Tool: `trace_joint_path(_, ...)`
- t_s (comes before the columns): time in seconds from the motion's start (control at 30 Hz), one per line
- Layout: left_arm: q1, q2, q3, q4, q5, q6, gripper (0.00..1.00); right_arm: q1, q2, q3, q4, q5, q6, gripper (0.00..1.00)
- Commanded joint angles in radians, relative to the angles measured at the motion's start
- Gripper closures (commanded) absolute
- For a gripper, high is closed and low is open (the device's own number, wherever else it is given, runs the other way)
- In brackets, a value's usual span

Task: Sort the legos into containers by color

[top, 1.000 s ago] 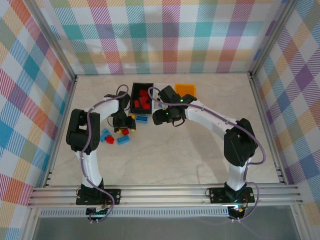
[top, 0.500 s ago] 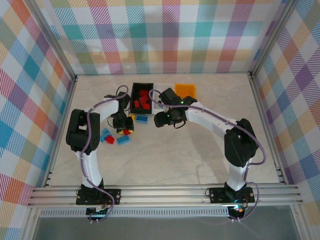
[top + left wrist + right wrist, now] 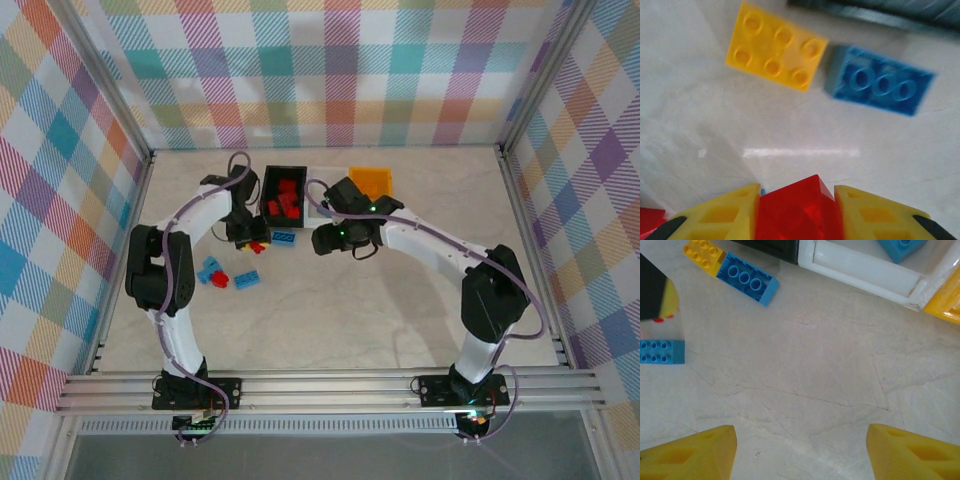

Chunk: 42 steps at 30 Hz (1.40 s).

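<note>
The near half of the table [image 3: 330,330] is bare, open from the rail by the arm bases up to the grippers, and the whole right side stays free out to the right-hand frame. At the left, a flat blue brick [image 3: 247,279] lies alone. Just beside it, a blue piece [image 3: 209,267] touches a small red piece [image 3: 219,281], with clear floor between them and the left edge.

Farther in, the left gripper [image 3: 252,243] is clenched on a red brick [image 3: 799,212], which is squeezed between its two yellow fingers. Just ahead of it a yellow brick [image 3: 775,46] and a long blue brick [image 3: 880,86] lie side by side, close to the near wall of the black bin [image 3: 265,195].

The right gripper [image 3: 800,450] hangs released, jaws wide apart with nothing between them, over bare tabletop near the white bin [image 3: 865,271].

At the back the three bins stand in a row, side by side. The black one holds red bricks [image 3: 285,200], the white one a blue block [image 3: 901,246], and the orange bin [image 3: 370,183] sits at the right end. A narrow strip of table separates them from the far wall.
</note>
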Motion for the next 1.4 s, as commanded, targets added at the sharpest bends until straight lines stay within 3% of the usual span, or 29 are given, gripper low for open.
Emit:
trace_joint_path(0.0,-0.008,-0.022,0.112,-0.042,0.026,-0.017,0.64,0.007,-0.098,-0.071,0.097,0.013,0.020,0.29)
trace_joint_path(0.2,-0.008,0.143,0.343,-0.018,0.039,-0.047,0.63,0.007,-0.223,-0.251,0.342,-0.101,0.000,0.26)
trace_joint_path(0.33,-0.012,0.267,0.486,-0.013,0.039,-0.066,0.58,0.009,-0.196,-0.208,0.249,-0.175,-0.037,0.25)
trace_joint_path(0.53,-0.020,0.404,0.685,-0.067,0.032,-0.061,0.47,0.009,-0.200,-0.219,0.266,-0.205,-0.038,0.25)
trace_joint_path(0.77,-0.021,0.390,0.729,-0.084,0.070,-0.068,0.35,0.010,-0.018,-0.119,0.238,-0.263,0.062,0.30)
trace_joint_path(0.97,-0.022,0.205,0.573,-0.080,0.058,-0.037,0.30,0.010,0.182,-0.030,0.323,-0.291,0.146,0.29)
trace_joint_path(1.13,-0.014,-0.013,0.271,-0.045,0.044,-0.019,0.27,0.012,0.311,0.048,0.393,-0.353,0.157,0.27)
trace_joint_path(1.37,-0.020,-0.248,-0.126,-0.076,-0.009,0.081,0.25,0.018,0.277,0.027,0.386,-0.358,0.148,0.27)
